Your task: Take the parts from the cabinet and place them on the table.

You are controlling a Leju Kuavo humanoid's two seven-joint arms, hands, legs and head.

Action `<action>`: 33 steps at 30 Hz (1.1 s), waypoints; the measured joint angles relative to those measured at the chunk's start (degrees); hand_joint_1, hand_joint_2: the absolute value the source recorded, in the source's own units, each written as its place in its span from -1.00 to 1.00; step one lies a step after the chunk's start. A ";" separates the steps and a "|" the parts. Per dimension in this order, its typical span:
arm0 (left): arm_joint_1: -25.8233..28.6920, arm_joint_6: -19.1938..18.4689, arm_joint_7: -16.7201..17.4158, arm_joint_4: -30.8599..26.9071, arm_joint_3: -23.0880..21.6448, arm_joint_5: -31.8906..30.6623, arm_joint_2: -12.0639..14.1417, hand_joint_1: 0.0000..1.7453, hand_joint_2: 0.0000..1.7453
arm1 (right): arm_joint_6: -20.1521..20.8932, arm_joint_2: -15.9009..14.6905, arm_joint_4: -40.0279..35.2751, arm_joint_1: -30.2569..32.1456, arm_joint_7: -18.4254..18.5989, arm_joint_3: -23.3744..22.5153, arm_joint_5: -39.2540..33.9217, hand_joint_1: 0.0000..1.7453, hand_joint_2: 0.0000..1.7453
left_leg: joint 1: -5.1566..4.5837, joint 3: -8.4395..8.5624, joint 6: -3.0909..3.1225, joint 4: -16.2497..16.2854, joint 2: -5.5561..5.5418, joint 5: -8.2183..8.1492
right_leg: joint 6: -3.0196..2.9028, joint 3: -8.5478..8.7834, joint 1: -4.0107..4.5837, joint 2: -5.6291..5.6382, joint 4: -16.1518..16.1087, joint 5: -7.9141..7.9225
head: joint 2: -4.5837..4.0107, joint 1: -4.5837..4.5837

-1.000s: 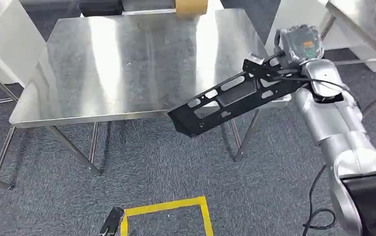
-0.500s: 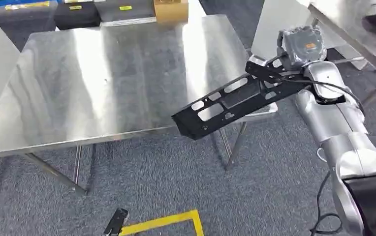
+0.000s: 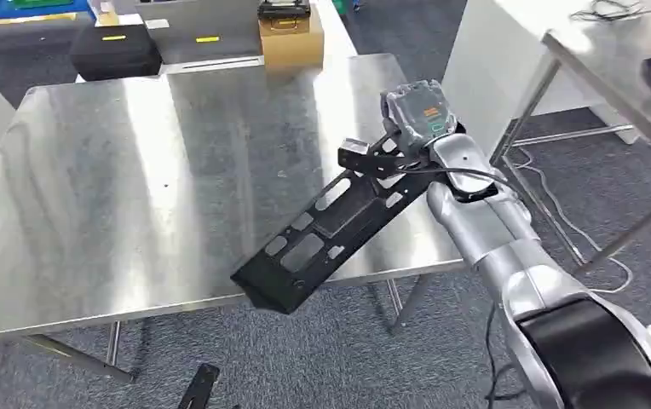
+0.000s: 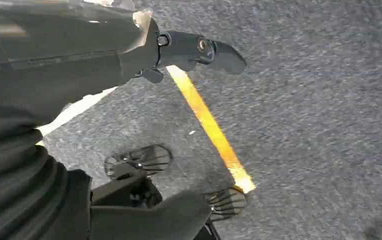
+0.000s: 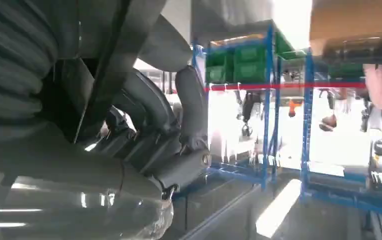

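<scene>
A long black metal part [image 3: 322, 230] with several cut-outs is held at one end by my right hand [image 3: 411, 128]. It slants down toward me above the front right area of the steel table [image 3: 135, 196], and its low end juts past the table's front edge. Whether it touches the tabletop I cannot tell. In the right wrist view dark fingers [image 5: 179, 125] curl around the part [image 5: 110, 60]. My left hand [image 4: 194, 47] hangs over the grey carpet with nothing in it, one finger stretched out.
At the table's far edge stand a cardboard box [image 3: 290, 38] and a black case [image 3: 115, 49]. A second steel table [image 3: 612, 60] stands to the right, with a cable [image 3: 561, 213] on the floor below. Yellow floor tape [image 4: 209, 125] lies under my left hand.
The camera has moved toward the table, so the whole scene has shifted. The right hand with the part now sits over the tabletop rather than beside its right edge.
</scene>
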 joint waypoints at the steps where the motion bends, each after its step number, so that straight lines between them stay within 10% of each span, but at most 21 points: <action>1: 0.05 0.13 0.07 -0.02 0.07 0.02 0.09 -1.00 1.00 | -0.11 0.37 -0.22 -0.48 -0.50 0.11 -0.04 0.92 1.00 | 0.02 1.55 -0.29 -0.82 0.37 -0.20 | -1.22 0.17 -0.29 0.30 -0.06 -0.46 | 0.02 -0.29; 3: -0.65 0.70 -0.04 -0.17 0.09 0.00 0.09 -1.00 1.00 | -0.18 2.25 -0.50 -1.80 -1.79 0.50 0.02 0.92 1.00 | 0.33 0.07 -0.59 4.29 0.66 3.13 | -2.27 2.62 -1.61 0.38 -0.98 -1.13 | 0.02 -0.57; 5: -0.86 1.03 -0.48 -0.15 0.09 0.13 0.13 -1.00 1.00 | 0.04 4.32 -0.50 -2.35 -3.88 1.46 -0.76 0.92 1.00 | 0.32 -5.94 -0.98 15.56 0.69 5.15 | -3.51 5.73 -1.63 1.35 -3.46 -1.97 | 0.02 -0.63; 8: -0.72 0.85 -1.09 -0.15 0.53 0.33 0.15 -1.00 1.00 | 0.35 8.17 -1.25 -1.19 -5.88 3.19 -2.49 0.92 1.00 | 0.54 -14.73 -1.61 22.61 0.71 -4.38 | -4.82 8.31 -1.71 2.66 -4.69 -3.05 | 0.02 -0.68; 10: -0.72 0.85 -1.44 -0.15 0.68 0.29 0.15 -1.00 1.00 | 0.96 9.74 -2.14 -0.47 -6.08 4.34 -3.04 0.92 1.00 | 0.91 -17.94 -1.84 20.71 0.87 -4.53 | -4.56 9.18 -1.91 3.07 -4.62 -4.04 | 0.02 -0.72; 12: -0.59 0.85 -1.55 -0.15 0.83 0.26 0.24 -1.00 1.00 | 1.29 10.38 -2.60 0.19 -5.99 5.48 -3.23 0.92 1.00 | 1.30 -17.94 -2.30 13.44 0.97 3.96 | -3.99 10.43 -2.16 3.13 -4.57 -5.05 | 0.02 -0.70; 13: -0.42 0.85 -1.55 -0.15 0.87 0.24 0.26 -1.00 1.00 | 1.35 10.51 -2.71 0.48 -5.97 5.95 -3.34 0.92 1.00 | 1.65 -17.40 -2.45 8.13 1.05 10.88 | -3.44 11.00 -2.17 3.10 -4.53 -5.66 | 0.02 -0.66; 14: -0.21 0.81 -1.60 -0.04 0.90 0.24 0.20 -1.00 1.00 | 1.42 10.53 -2.73 0.55 -5.94 6.34 -3.52 0.92 1.00 | 1.65 -18.41 -2.12 5.19 1.39 12.09 | -2.95 11.23 -1.78 3.16 -3.75 -6.14 | 0.02 -0.87; 17: -0.15 0.81 -1.66 -0.07 1.01 -0.02 0.20 -1.00 1.00 | 1.84 10.82 -3.56 0.59 -5.99 7.30 -3.37 0.92 1.00 | 1.30 -18.19 -1.14 5.18 1.68 10.32 | -1.90 10.46 -1.04 3.08 -2.88 -9.11 | 0.02 -0.55; 20: -0.38 0.92 -1.77 -0.09 1.05 -0.13 0.15 -1.00 1.00 | 1.94 10.73 -4.44 0.33 -5.29 8.24 -3.76 0.92 1.00 | 1.00 -17.60 0.50 5.33 1.73 13.27 | -2.05 9.66 -1.14 2.56 1.75 -11.54 | 0.02 -0.22; 22: -0.52 0.92 -2.03 -0.09 1.20 -0.17 0.18 -1.00 1.00 | 1.88 10.51 -4.44 0.36 -4.94 8.66 -4.13 0.92 1.00 | 0.27 -17.50 1.16 5.59 1.84 13.02 | -3.16 4.44 -1.05 2.44 11.87 -16.36 | 0.02 -0.11; 24: -0.52 0.74 -2.12 -0.09 1.29 -0.50 0.18 -1.00 1.00 | 1.79 10.14 -4.44 0.57 -4.90 9.09 -4.37 0.92 1.00 | -0.60 -17.45 1.74 5.70 1.59 12.69 | -3.21 0.37 -0.58 2.43 18.13 -17.96 | 0.02 -0.09; 27: -0.56 0.59 -2.12 -0.09 1.46 -0.79 0.18 -1.00 1.00 | 1.70 9.46 -4.35 0.70 -5.18 9.35 -5.75 0.92 1.00 | -2.20 -16.57 2.60 5.78 0.73 11.99 | -3.31 3.67 0.92 2.46 7.19 -11.75 | 0.02 -0.05; 29: -0.58 0.41 -2.12 -0.07 1.55 -0.90 -0.11 -1.00 1.00 | 1.64 9.37 -4.09 0.70 -5.79 9.51 -7.04 0.92 1.00 | -2.52 -15.97 2.80 5.67 0.60 11.52 | -5.34 6.11 2.18 3.11 0.65 -7.23 | 0.02 -0.50; 33: -0.72 0.28 -2.19 -0.07 1.70 -1.09 -0.04 -1.00 1.00 | 1.44 9.24 -3.00 0.26 -6.10 9.62 -8.04 0.92 1.00 | -2.24 -16.33 2.71 6.26 0.16 11.01 | -5.62 7.02 1.84 2.99 -0.22 -6.92 | 0.02 -0.44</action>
